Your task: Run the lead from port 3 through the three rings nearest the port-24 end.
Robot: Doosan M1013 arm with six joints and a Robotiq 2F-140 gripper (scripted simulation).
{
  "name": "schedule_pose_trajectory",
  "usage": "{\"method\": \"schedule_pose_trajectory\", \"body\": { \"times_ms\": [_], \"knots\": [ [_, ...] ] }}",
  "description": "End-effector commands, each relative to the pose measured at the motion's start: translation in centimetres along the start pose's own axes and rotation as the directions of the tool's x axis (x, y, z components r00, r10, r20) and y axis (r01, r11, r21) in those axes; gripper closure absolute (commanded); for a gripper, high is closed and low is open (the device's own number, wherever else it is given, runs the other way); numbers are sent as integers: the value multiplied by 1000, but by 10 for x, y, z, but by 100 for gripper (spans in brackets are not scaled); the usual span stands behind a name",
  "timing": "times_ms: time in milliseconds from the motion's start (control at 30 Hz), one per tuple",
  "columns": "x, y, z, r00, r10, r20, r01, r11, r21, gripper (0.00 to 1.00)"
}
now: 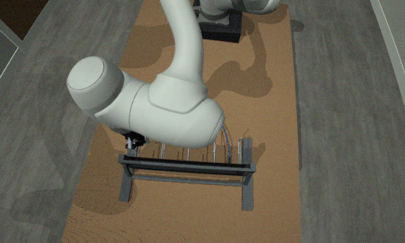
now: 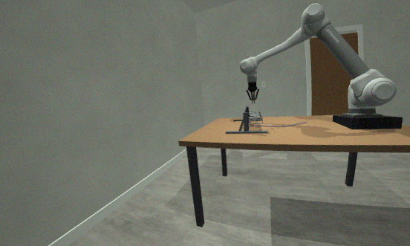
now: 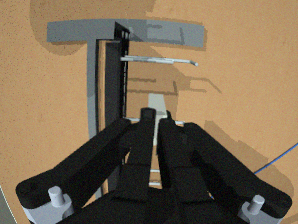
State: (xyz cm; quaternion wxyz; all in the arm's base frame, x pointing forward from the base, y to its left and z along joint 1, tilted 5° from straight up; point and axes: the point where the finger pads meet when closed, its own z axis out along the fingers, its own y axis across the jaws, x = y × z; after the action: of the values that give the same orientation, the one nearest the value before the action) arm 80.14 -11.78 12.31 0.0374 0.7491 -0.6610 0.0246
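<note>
The dark grey rack (image 1: 187, 169) stands across the table with its patch panel bar and a row of thin wire rings (image 1: 188, 152) on the side facing the arm's base. The blue lead (image 1: 227, 143) leaves the panel near the rack's right end in the top view and arcs down to the table; it trails over the table in the exterior view (image 2: 286, 125). My gripper (image 1: 133, 140) (image 2: 252, 96) hangs well above the rack's left end. Its fingers (image 3: 157, 119) are shut together with nothing between them. The wrist view shows the rack's foot (image 3: 127, 31), one ring (image 3: 160, 62) and a bit of the lead (image 3: 276, 160) below.
The arm's black base (image 1: 220, 27) sits at the far end of the table. My own elbow hides part of the rings and panel in the top view. The table's long edges lie well away from both rack ends.
</note>
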Motion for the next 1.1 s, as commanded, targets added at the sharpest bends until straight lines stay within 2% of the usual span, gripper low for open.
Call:
{"method": "schedule_pose_trajectory", "body": {
  "times_ms": [0, 933, 1067],
  "knots": [
    [-4, -4, -5, 1000, -4, 3, 4, 1000, 7, 100],
    [-4, -4, -5, 1000, -3, 3, 3, 1000, 7, 100],
    [-14, 3, -6, 999, 32, 3, -32, 999, 7, 100]
  ]
}}
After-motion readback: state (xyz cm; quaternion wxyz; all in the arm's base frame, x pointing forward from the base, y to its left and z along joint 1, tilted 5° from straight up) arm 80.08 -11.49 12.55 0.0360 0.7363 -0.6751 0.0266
